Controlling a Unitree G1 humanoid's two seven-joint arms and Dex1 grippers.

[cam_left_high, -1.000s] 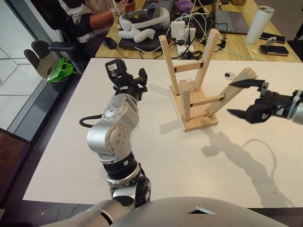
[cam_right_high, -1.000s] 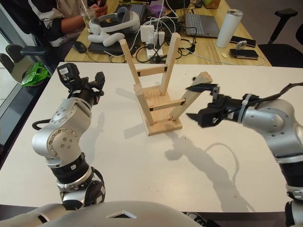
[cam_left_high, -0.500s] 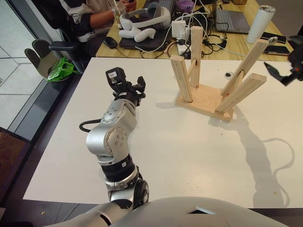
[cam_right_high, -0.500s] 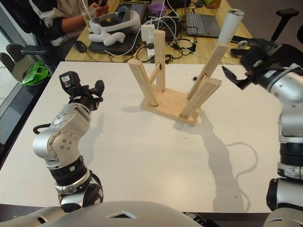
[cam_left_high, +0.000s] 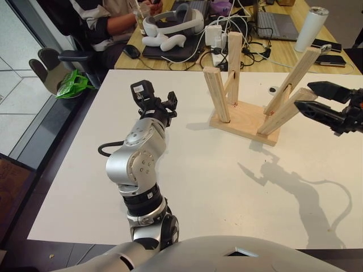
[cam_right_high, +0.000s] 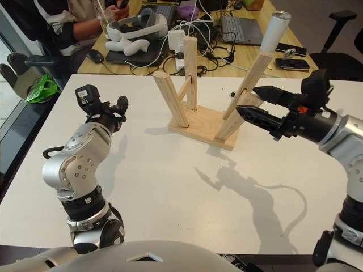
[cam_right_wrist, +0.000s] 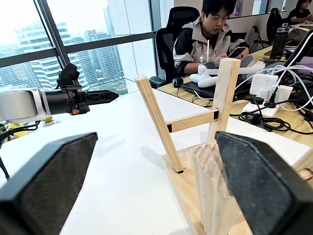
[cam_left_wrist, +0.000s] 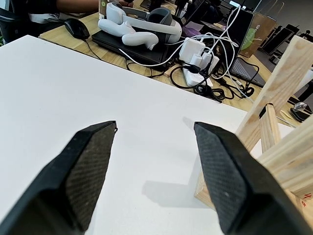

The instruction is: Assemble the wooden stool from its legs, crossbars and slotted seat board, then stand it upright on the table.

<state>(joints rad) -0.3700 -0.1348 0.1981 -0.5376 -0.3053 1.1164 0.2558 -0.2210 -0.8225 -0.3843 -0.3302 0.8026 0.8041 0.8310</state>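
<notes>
Found pale wooden stool (cam_left_high: pixel 244 116) inverted on white table (cam_left_high: pixel 227 187), seat board down, legs up. Had right gripper (cam_right_high: pixel 247 100) wide open, empty, around nearest slanted leg (cam_left_high: pixel 282 111) tip. Left gripper (cam_left_wrist: pixel 155 126) open, empty, well apart.

Head stereo pair: high, down over white rectangular table (cam_left_high: pixel 215 187); wrist cams: low, close, both facing pale wooden stool (cam_left_wrist: pixel 281 78).

The upturned stool (cam_left_high: pixel 244 118) sits toward the table's (cam_left_high: pixel 198 187) far side, four legs (cam_left_high: pixel 217 93) barring passage. One leg top stands between the right end effector's (cam_left_high: pixel 302 94) spread fingers. Bare tabletop separates the left end effector (cam_left_wrist: pixel 155 126) from it.
</notes>
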